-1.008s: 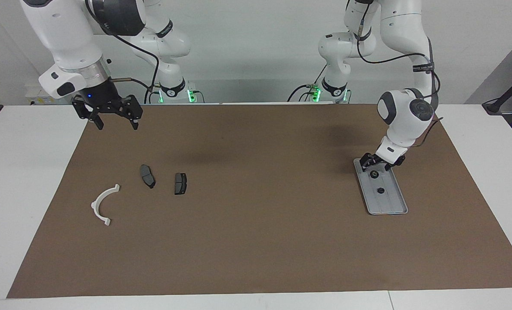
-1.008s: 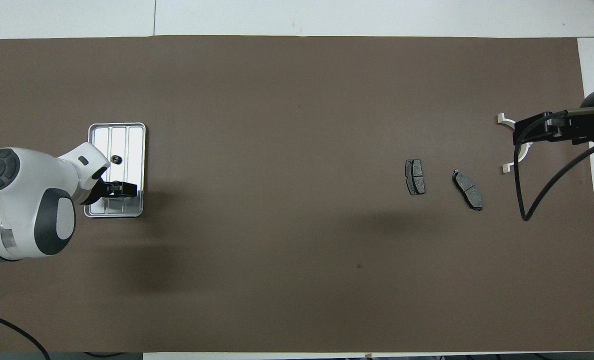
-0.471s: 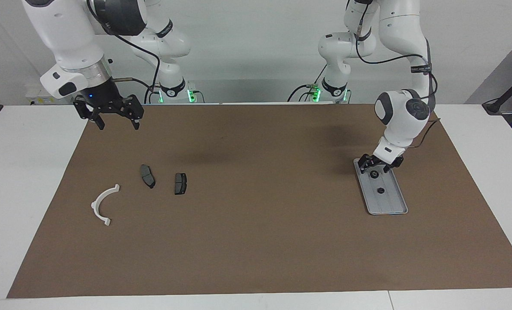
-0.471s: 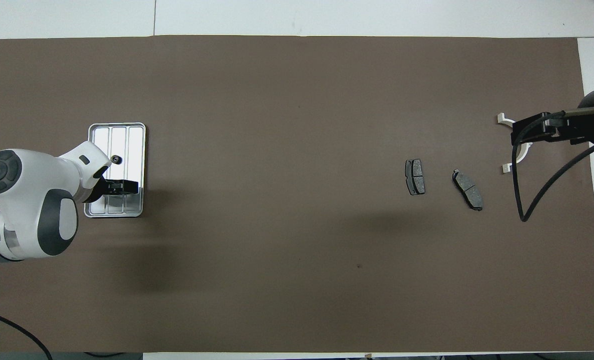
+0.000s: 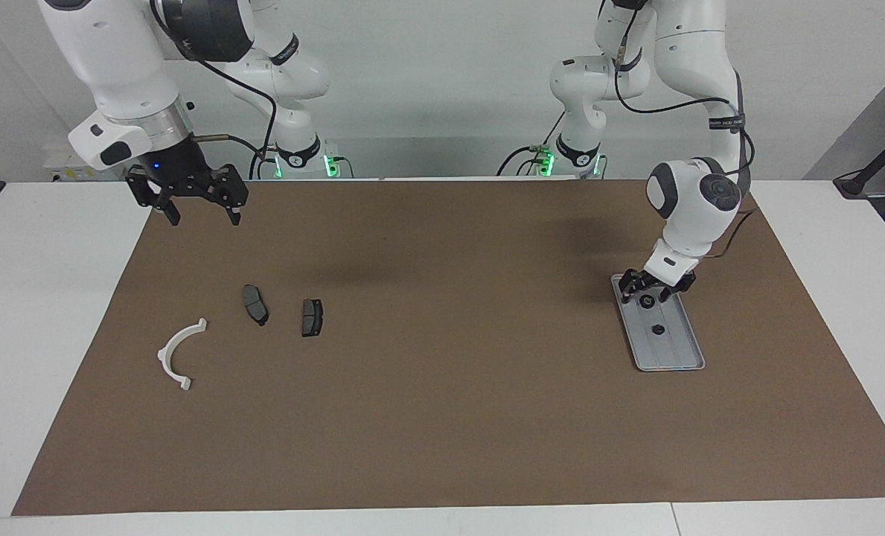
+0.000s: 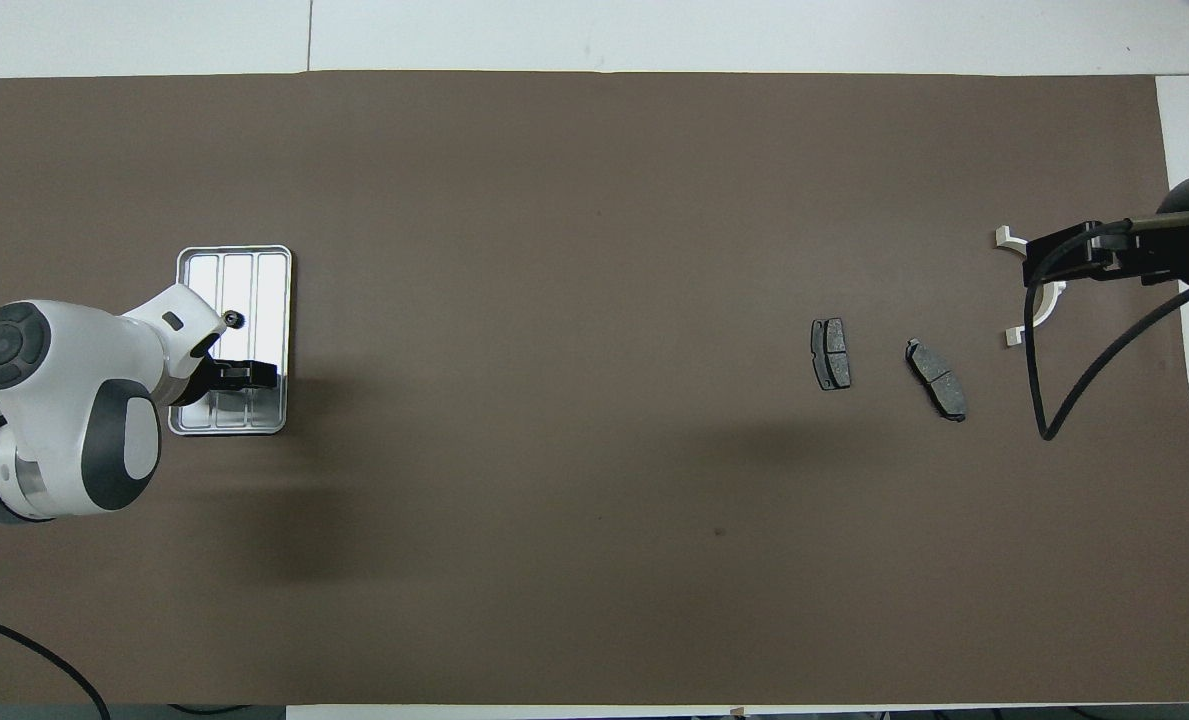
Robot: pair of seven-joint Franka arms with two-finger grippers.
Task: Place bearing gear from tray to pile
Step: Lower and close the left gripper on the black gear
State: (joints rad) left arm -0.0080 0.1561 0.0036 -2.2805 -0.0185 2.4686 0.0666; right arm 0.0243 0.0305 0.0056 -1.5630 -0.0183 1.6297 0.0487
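The left gripper [image 5: 644, 292] is down in the robots' end of the flat rectangular silver-grey metal tray [image 5: 673, 350], its two black fingers standing on either side of a small dark round bearing gear [image 5: 646, 301] that lies on the tray floor. The fingers are still wide open about the gear, only starting to close, and do not pinch it yet. In the overhead view the left gripper [image 6: 244, 374] covers this gear. A second small dark gear [image 5: 657, 329] lies in the same tray, a little farther from the robots, untouched. The tray rests on the brown mat [image 5: 449, 417] toward the left arm's end of the table.

The right gripper [image 5: 198, 216] hangs in the air with its jaws wide apart and nothing between them, over the mat's edge at the right arm's end; that arm waits.

The pile lies on the mat below it and farther from the robots: a white curved half-ring bracket [image 5: 179, 353], and beside it two dark grey brake pads [image 5: 255, 304], near each other but apart, well apart from the tray.
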